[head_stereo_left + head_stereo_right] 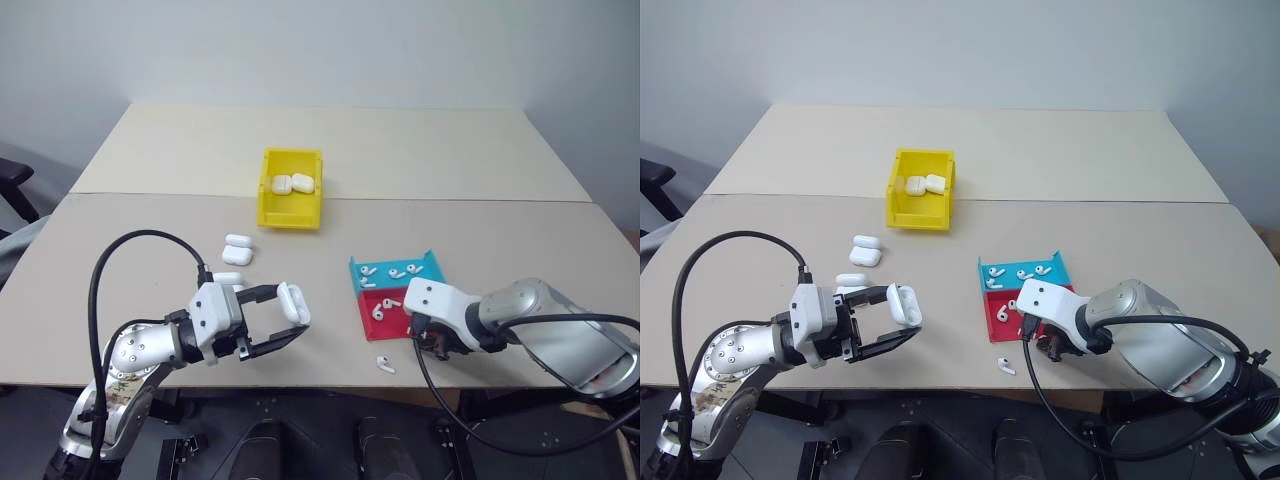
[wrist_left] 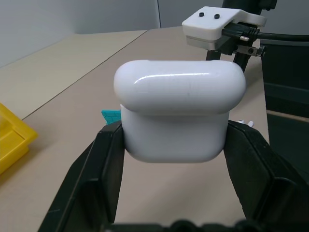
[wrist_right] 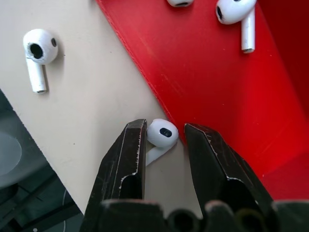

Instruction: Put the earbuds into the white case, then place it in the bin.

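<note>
- Here, at the left, we see the left gripper (image 1: 291,322) clamped on a white case (image 1: 293,303), held above the table (image 1: 160,215) near its front edge; in the left wrist view the case (image 2: 178,108) sits between the two black fingers (image 2: 104,164) with its lid open.
- Just behind that gripper, two more cases (image 1: 237,247) lie on the table, one of them partly hidden by the wrist.
- Farther back, near the middle, we find the yellow bin (image 1: 290,213) with two cases (image 1: 292,183) already lying inside it.
- Right of centre, a blue tray (image 1: 392,270) holding several earbuds touches a red tray (image 1: 372,318) in front of it, which holds a few more.
- One loose earbud (image 1: 385,365) lies on the table just in front of the red tray.
- At the right, the right gripper (image 3: 164,140) points down at the red tray's outer edge; its fingers stand narrowly apart around an earbud (image 3: 161,134) lying on the table against the tray wall, and we cannot tell whether they pinch it.
</note>
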